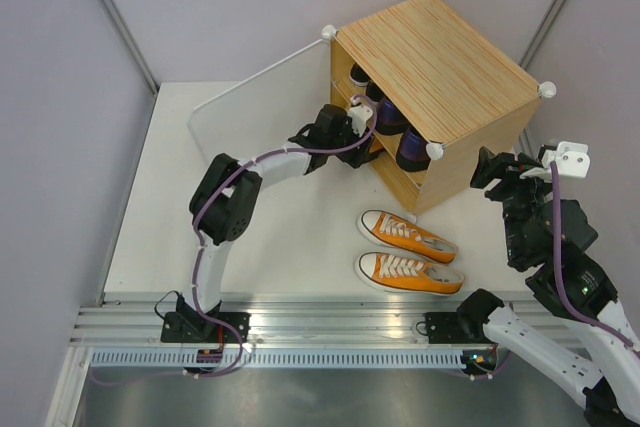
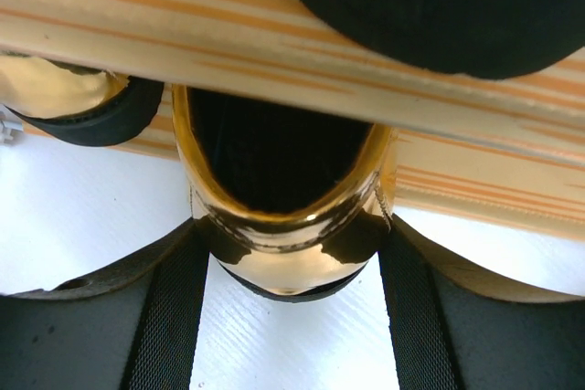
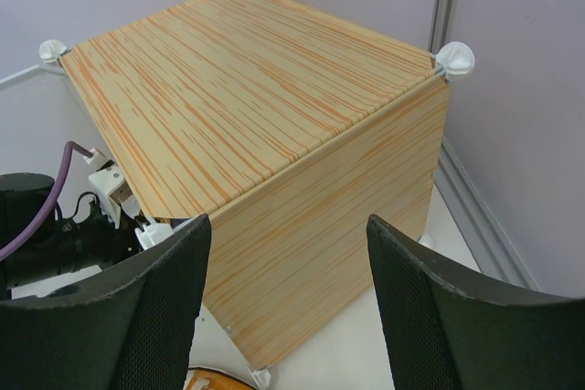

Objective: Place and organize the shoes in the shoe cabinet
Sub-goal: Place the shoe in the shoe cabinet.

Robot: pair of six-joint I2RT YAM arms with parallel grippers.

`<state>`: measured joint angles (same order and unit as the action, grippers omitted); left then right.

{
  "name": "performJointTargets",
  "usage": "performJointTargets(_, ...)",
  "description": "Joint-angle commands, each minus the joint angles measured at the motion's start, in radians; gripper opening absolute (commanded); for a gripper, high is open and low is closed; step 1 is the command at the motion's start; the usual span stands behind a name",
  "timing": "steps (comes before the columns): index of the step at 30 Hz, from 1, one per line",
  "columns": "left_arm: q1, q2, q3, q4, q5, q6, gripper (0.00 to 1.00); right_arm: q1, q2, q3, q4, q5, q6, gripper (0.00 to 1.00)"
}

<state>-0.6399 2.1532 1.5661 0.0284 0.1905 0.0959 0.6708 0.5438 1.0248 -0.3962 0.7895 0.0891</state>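
The shoe cabinet [image 1: 440,57] stands at the back right with its white door [image 1: 260,97] swung open to the left. My left gripper [image 1: 358,132] reaches into the lower compartment. Its fingers press both sides of a gold pump's heel [image 2: 292,253], which sits under the shelf edge [image 2: 274,52]. A second gold pump [image 2: 55,98] lies to its left, and a black sneaker [image 2: 439,6] rests on the shelf above. Dark glossy shoes [image 1: 410,147] show in the cabinet's opening. Two orange sneakers [image 1: 405,235] lie side by side on the table in front. My right gripper [image 3: 288,226] is open and empty, facing the cabinet's side wall [image 3: 320,244].
Grey walls enclose the white table [image 1: 280,237] on the left, back and right. The open door stands along the left arm's far side. The right arm [image 1: 560,247] is folded beside the cabinet's right corner. A metal rail [image 1: 330,322] runs along the near edge.
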Motion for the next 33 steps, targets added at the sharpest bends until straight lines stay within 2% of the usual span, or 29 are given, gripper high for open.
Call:
performJointTargets(1, -0.007, 0.005, 0.06, 0.139, -0.025, -0.05, 0.34, 0.009, 0.001, 0.001, 0.028, 0.02, -0.012, 0.73)
performJointTargets(23, -0.017, 0.094, 0.106, 0.229, -0.074, -0.114, 0.43, 0.026, 0.016, 0.001, 0.036, 0.043, -0.029, 0.73)
performJointTargets(27, -0.017, 0.096, 0.088, 0.231, -0.074, -0.119, 0.59, 0.032, 0.019, 0.0, 0.039, 0.05, -0.029, 0.73)
performJointTargets(33, -0.017, 0.051, 0.017, 0.251, -0.097, -0.119, 0.71, 0.032, 0.016, -0.005, 0.043, 0.059, -0.026, 0.73)
